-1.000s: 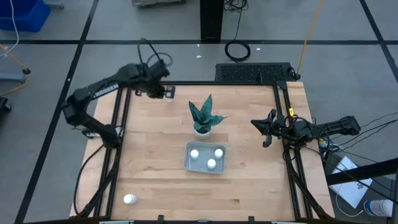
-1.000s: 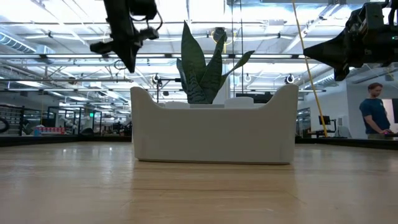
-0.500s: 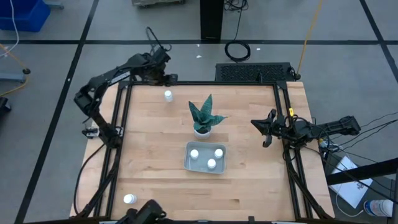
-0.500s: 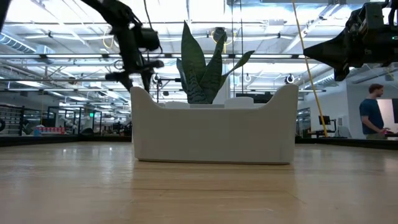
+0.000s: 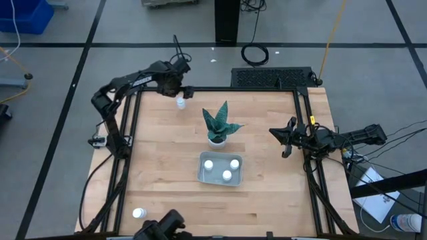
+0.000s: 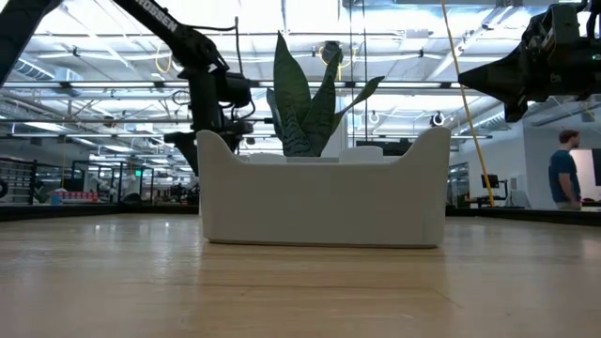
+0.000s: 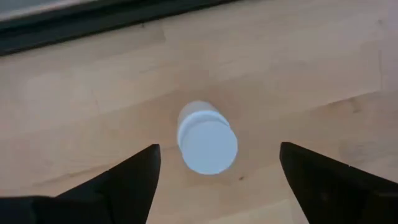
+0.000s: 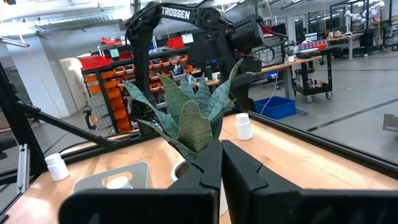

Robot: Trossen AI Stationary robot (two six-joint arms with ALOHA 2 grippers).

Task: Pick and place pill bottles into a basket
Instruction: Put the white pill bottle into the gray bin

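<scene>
A white pill bottle [image 7: 207, 138] stands upright on its base near the table's far left corner [image 5: 180, 103]. My left gripper [image 7: 219, 148] hangs open above it, pointing steeply down, one finger on each side of the cap and clear of it. The grey-blue basket [image 5: 203, 175] sits mid-table and holds three pill bottles [image 5: 227, 175]. Another pill bottle [image 5: 139, 213] stands at the near left corner. My right gripper [image 5: 283, 141] waits shut at the right edge.
A white pot with a spiky green plant [image 5: 219, 127] stands just beyond the basket, to the right of my left gripper. A black rail [image 5: 220, 89] runs along the far edge close behind the bottle. A dark object [image 5: 160, 230] shows at the near edge.
My left gripper has come down over the pill bottle at the far left, shifting a little toward the table's right, and has opened from shut to wide. The bottle has stayed where it was.
</scene>
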